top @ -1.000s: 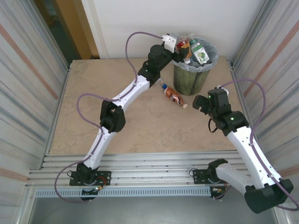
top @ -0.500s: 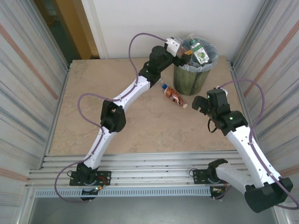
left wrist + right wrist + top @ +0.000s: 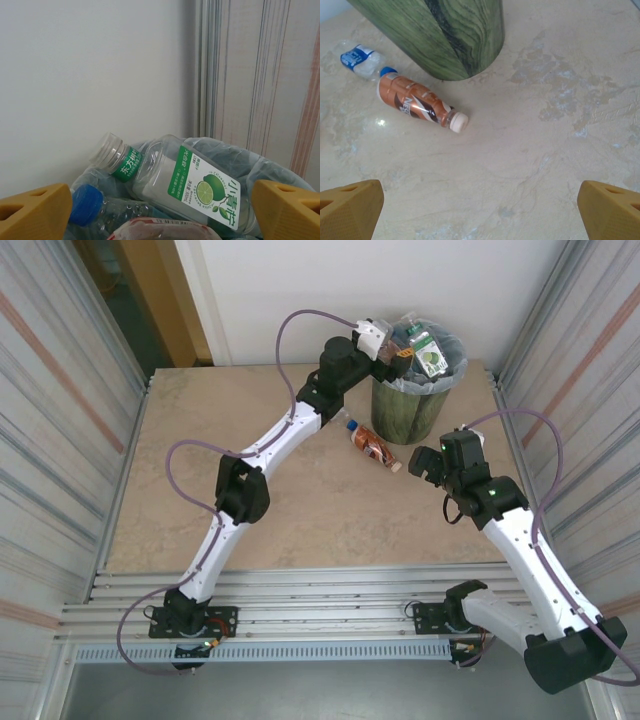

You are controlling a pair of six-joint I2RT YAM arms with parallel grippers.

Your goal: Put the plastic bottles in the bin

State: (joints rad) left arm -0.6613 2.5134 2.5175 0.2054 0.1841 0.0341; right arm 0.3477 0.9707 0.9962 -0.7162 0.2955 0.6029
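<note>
Jaws on both arms stand wide with nothing held: the left gripper [image 3: 395,355] hangs over the heaped bin, the right gripper [image 3: 480,210] over bare bench [image 3: 560,150]

The brown bottle [image 3: 417,105] lies flat on the bench at about 8 o'clock of the bin [image 3: 445,35], close to its foot, white cap pointing toward 4 o'clock. A crushed clear bottle [image 3: 360,57] with a blue label lies just beside its other end. Inside the bin a lime-labelled bottle [image 3: 200,182] lies on top of the pile.

Judged by its look, the brown bottle is empty and light, with thin walls that give and a slick sleeve. It may roll if nudged, so the labelled middle, taken across the short axis, seems the best hold.

The left arm reaches long toward 1 o'clock, its wrist at the bin's 9 o'clock rim. The right arm is bent, its wrist tipped down at about 4 o'clock of the brown bottle, apart from it
</note>
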